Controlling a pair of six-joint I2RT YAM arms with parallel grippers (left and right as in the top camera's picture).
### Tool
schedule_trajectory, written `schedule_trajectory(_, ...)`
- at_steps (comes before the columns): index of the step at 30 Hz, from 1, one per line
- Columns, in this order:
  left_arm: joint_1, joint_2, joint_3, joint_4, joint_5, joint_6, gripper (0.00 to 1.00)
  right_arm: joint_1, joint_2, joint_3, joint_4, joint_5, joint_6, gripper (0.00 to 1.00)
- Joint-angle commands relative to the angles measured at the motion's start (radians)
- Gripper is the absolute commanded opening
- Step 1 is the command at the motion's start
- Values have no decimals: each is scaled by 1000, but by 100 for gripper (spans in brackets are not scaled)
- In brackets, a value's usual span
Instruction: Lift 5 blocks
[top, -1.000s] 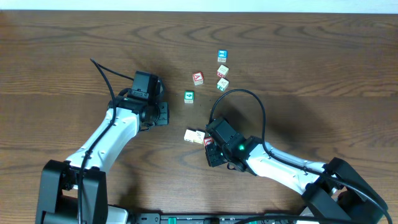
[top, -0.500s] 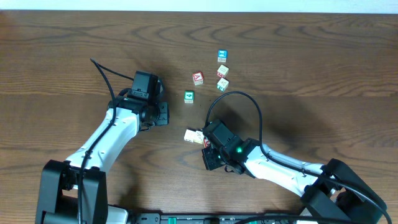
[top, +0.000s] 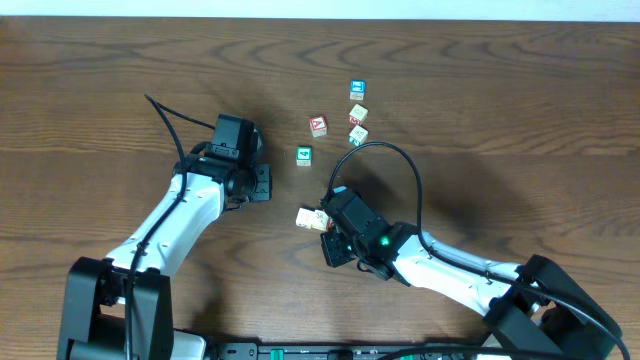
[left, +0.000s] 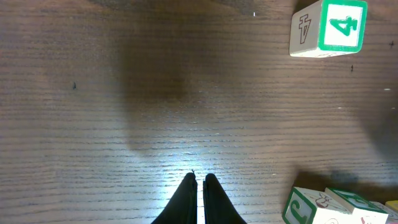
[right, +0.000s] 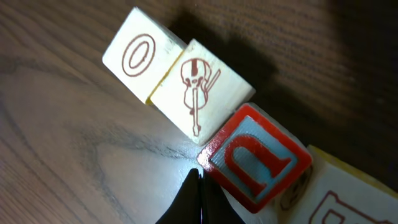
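Wooden block (right: 138, 57) reads "O"; green-bordered cube (left: 329, 28) reads "4".

Dark wooden table (top: 520, 90), grain running across. Green-faced cube (top: 304, 155) near frame centre, standing alone, a "4" on its green-bordered face. Red-faced cube (top: 318, 125) near it, up-right. Blue-faced cube (top: 357, 90) higher, further right
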Motion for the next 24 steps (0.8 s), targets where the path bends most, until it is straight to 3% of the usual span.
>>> schedule_trajectory(1, 0, 5, 10, -8, -9, -13, 7, 3, 18, -8, 10, 41, -18, 1)
schedule_trajectory(10, 0, 5, 10, -8, -9, -13, 7, 3, 18, -8, 19, 50, -18, 1)
schedule_trajectory(24, 0, 5, 10, -10, -9, -13, 7, 3, 18, -8, -98, 51, -33, 1)
